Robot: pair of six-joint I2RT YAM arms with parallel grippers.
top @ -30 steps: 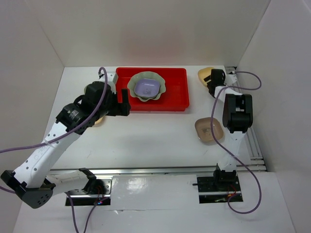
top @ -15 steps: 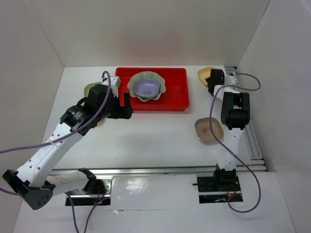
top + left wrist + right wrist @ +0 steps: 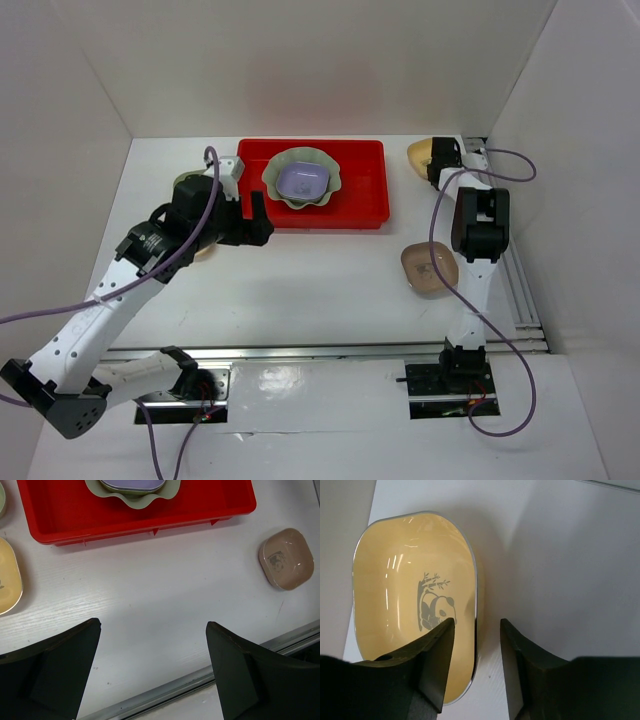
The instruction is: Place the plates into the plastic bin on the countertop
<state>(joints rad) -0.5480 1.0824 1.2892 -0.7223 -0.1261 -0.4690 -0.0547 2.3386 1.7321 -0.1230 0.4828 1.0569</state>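
The red plastic bin stands at the back of the white countertop. In it lies the pale green scalloped plate with a lavender plate nested inside. A yellow panda plate lies in the far right corner. My right gripper straddles its right rim, one finger over the bowl and one outside, with a gap still showing. A pinkish-tan plate lies by the right arm. My left gripper hangs wide open above bare countertop in front of the bin.
A second yellow plate and a green plate lie left of the bin, partly under the left arm. White walls close in the back and both sides. A metal rail runs along the near edge.
The right gripper's jaws have narrowed round the yellow plate's rim. The left arm has barely moved in front of the bin, its jaws still wide.
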